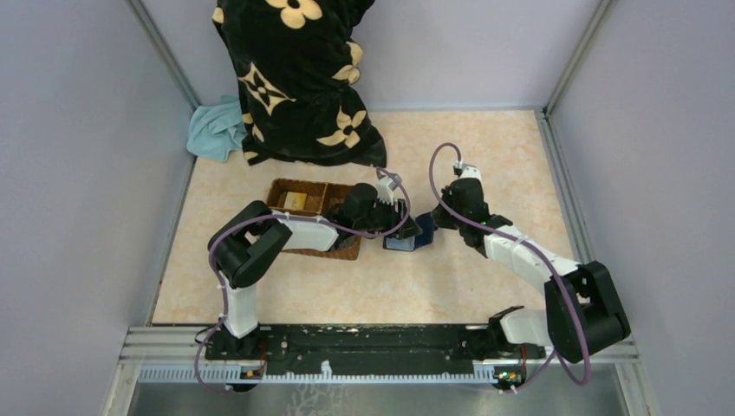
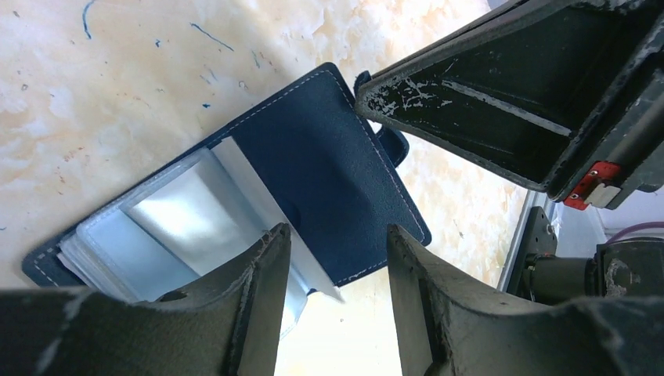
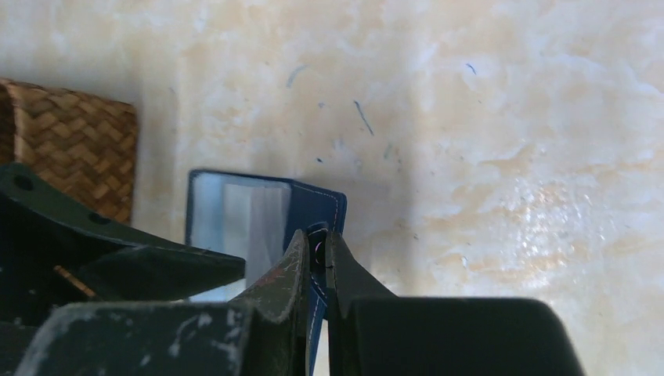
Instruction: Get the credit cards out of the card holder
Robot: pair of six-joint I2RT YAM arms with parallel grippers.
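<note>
The navy card holder (image 2: 329, 164) lies open on the table, and shows in the top view (image 1: 407, 238). Its lighter inside holds pale, shiny sleeves (image 2: 180, 215); I cannot tell cards from sleeves there. My left gripper (image 2: 337, 235) is open just above the holder's near edge, with a pale sleeve corner between its fingers, untouched. My right gripper (image 3: 317, 239) is shut on the holder's clasp tab and flap edge (image 3: 319, 205), holding the flap open. One yellowish credit card (image 1: 295, 201) lies in the basket.
The brown wicker basket (image 1: 282, 186) stands just left of the holder, under my left arm, and shows in the right wrist view (image 3: 70, 145). A black flowered cloth (image 1: 299, 78) and a teal cloth (image 1: 217, 130) lie at the back.
</note>
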